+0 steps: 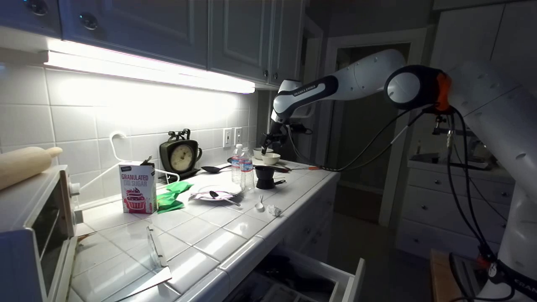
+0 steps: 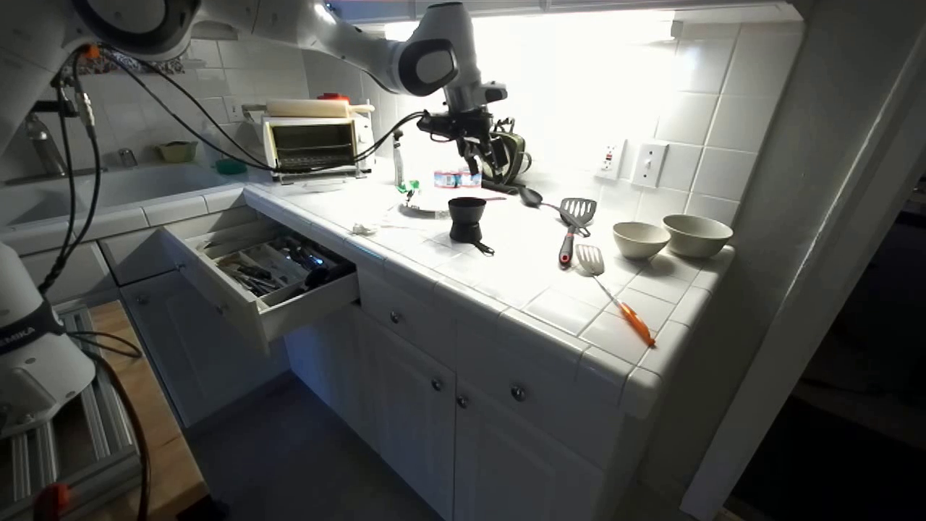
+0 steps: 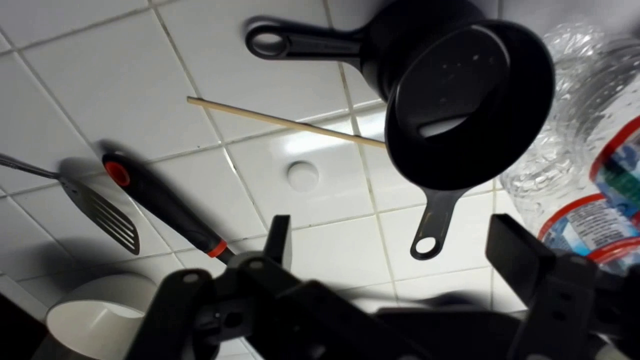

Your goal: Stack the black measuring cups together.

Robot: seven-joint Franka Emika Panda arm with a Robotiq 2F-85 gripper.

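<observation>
Two black measuring cups stand piled on the counter. The upper cup [image 1: 265,170] [image 2: 466,210] faces up; the lower cup [image 1: 265,183] [image 2: 465,231] appears upside down beneath it. In the wrist view the upper cup [image 3: 520,125] hides part of the lower cup [image 3: 380,55], whose handle points left. The upper cup's handle [image 3: 436,220] points down, toward the space between my fingers. My gripper [image 3: 390,240] is open and empty. It hangs above the cups in both exterior views [image 1: 270,142] [image 2: 486,163], touching neither.
Clear water bottles [image 1: 247,172] [image 3: 595,215] stand close beside the cups. A white plate [image 1: 214,191], a sugar carton [image 1: 138,188] and a green-black clock or scale [image 1: 180,155] stand along the counter. Spatulas [image 2: 579,211] and two bowls [image 2: 641,240] [image 2: 696,235] lie opposite. A drawer [image 2: 311,311] is open.
</observation>
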